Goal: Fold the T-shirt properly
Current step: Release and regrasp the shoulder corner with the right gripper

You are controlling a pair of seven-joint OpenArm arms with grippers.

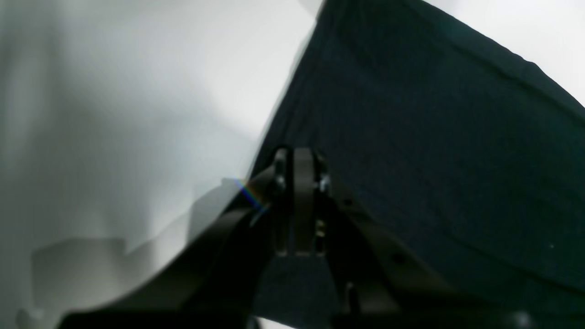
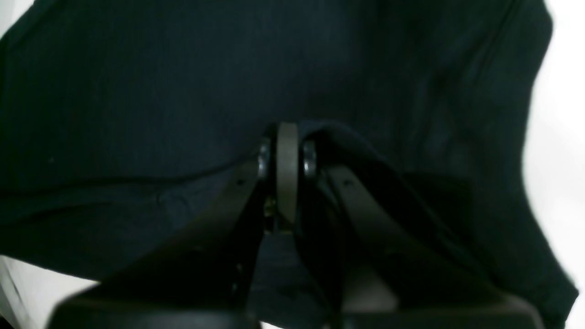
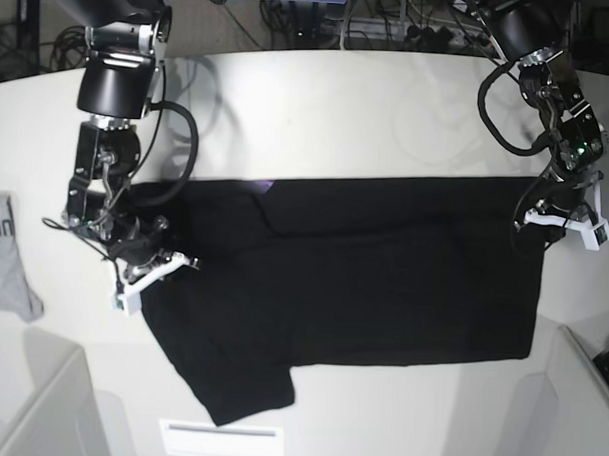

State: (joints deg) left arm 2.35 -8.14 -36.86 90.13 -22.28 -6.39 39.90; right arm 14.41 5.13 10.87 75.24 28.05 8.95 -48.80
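T-shirt (image 3: 353,280): spread dark-side up on the white table (image 3: 319,108), long axis running left–right.
Right gripper (image 3: 148,268): clamped on cloth at the sleeve end, probably to carry a fold.
Left gripper (image 3: 557,219): pinching the opposite edge, keeping the cloth taut.
Sleeve (image 3: 234,381): juts toward the camera.

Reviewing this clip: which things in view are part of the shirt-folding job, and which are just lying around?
Part of the job:
- black T-shirt, spread on the white table
- left gripper, shut on its edge
- right gripper, shut on the opposite edge

Just lying about:
- small grey garment at the table's edge
- white label strip near the front
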